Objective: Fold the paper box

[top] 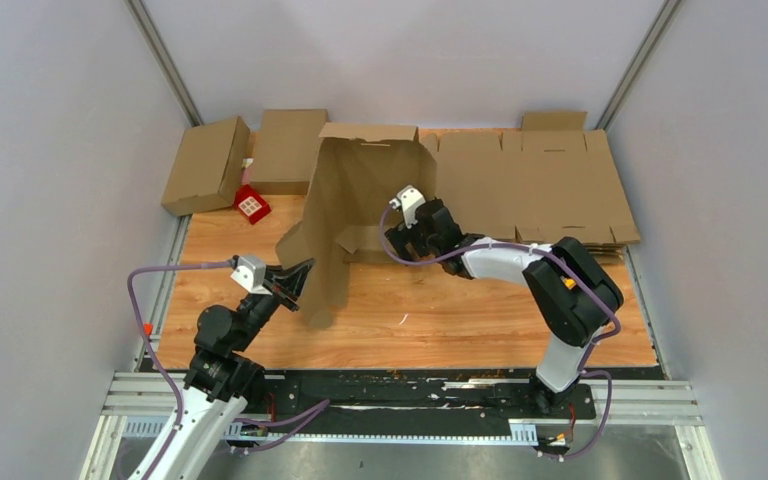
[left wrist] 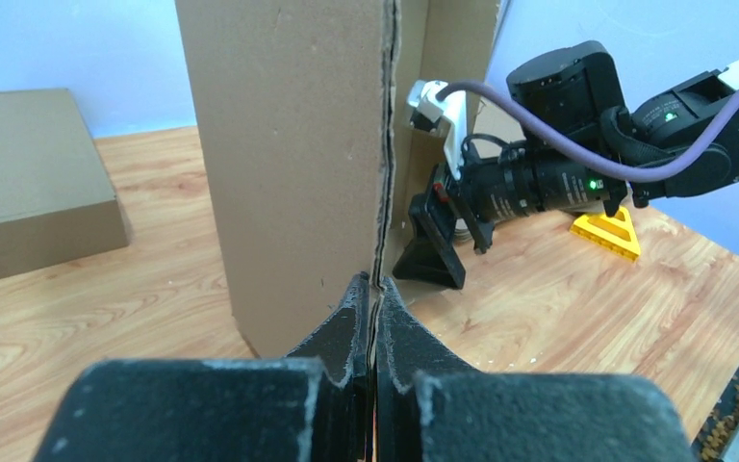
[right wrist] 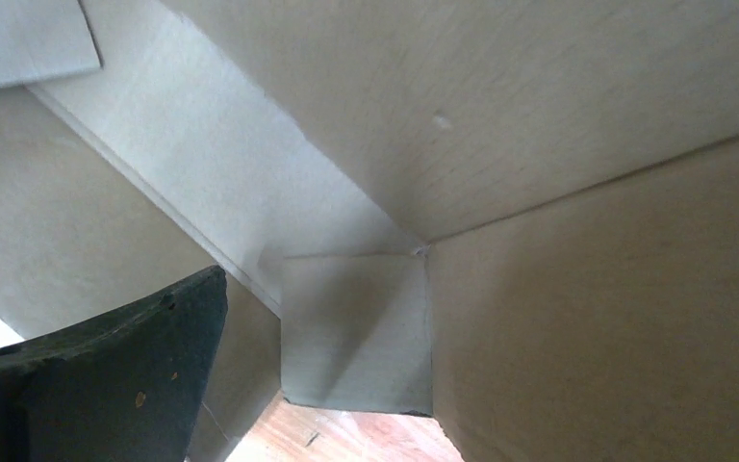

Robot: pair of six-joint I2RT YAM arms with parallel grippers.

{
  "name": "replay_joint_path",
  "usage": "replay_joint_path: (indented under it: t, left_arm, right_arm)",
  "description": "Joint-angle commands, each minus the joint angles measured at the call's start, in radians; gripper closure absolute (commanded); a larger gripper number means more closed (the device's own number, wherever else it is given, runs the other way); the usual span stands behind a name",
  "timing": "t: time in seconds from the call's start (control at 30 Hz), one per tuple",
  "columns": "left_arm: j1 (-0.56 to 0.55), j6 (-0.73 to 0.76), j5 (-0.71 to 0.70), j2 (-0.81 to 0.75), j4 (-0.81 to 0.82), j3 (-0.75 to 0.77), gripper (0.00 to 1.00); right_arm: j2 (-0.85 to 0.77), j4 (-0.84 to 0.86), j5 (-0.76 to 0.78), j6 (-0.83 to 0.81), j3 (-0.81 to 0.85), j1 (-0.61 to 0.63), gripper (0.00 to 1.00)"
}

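1. Tall brown cardboard box (top: 360, 190), half erected, near the middle of the wood-grain table (top: 460, 310), toward 12 o'clock from the arm bases. Walls upright, top open, flaps unfolded; one long flap hanging out toward 7 o'clock.
2. Seen from inside on the right wrist view: pale inner walls meeting at a corner, with a small square inner flap (right wrist: 356, 332) folded in below it and a sliver of table under its lower edge.
3. Left gripper (top: 295, 278) at 7 o'clock of the box, pressed together on the thin edge of that hanging flap. On the left wrist view, black fingertips (left wrist: 361, 308) pinching the cardboard edge, the seam running straight up from the pinch.
4. Right gripper (top: 407, 240) at 4 o'clock of the box, reaching into its open side. Only one dark finger (right wrist: 125, 366) in its own view, far off at lower left; jaws spread, no cardboard between them.
5. Stack of flat, unfolded brown cardboard sheets (top: 550, 190) at 2 o'clock of the box, against the back wall.
6. Closed brown cardboard carton (top: 205, 165) at 10 o'clock, tilted; a second closed brown cardboard carton (top: 290, 150) just beside it at 11 o'clock.
7. Small red block with white squares (top: 251, 205) at 9 o'clock, between carton and box.
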Motion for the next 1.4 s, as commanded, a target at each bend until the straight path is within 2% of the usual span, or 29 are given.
replay_joint_path:
  t: [0.0, 0.23, 0.6, 0.8, 1.03, 1.37]
  left_arm:
    - [0.0, 0.012, 0.011, -0.009, 0.011, 0.031, 0.99]
    - [0.0, 0.011, 0.009, -0.003, 0.015, 0.029, 0.99]
    - [0.0, 0.007, 0.018, 0.003, 0.022, 0.025, 0.98]
    - [0.0, -0.003, 0.028, 0.005, 0.031, 0.015, 0.98]
    - [0.0, -0.008, 0.034, 0.026, 0.045, 0.011, 0.98]
    - [0.0, -0.013, 0.043, 0.046, 0.064, 0.004, 0.98]
  right_arm:
    - [0.018, -0.051, 0.026, -0.065, 0.054, 0.052, 0.0]
    - [0.013, -0.065, 0.027, -0.092, 0.055, 0.08, 0.0]
    - [0.032, -0.076, -0.056, -0.094, 0.075, 0.103, 0.0]
    - [0.038, -0.017, -0.191, -0.007, 0.046, 0.079, 0.0]
    - [0.023, 0.019, -0.268, 0.037, 0.023, 0.063, 0.0]
    - [0.073, -0.036, -0.232, 0.121, 0.081, 0.06, 0.0]
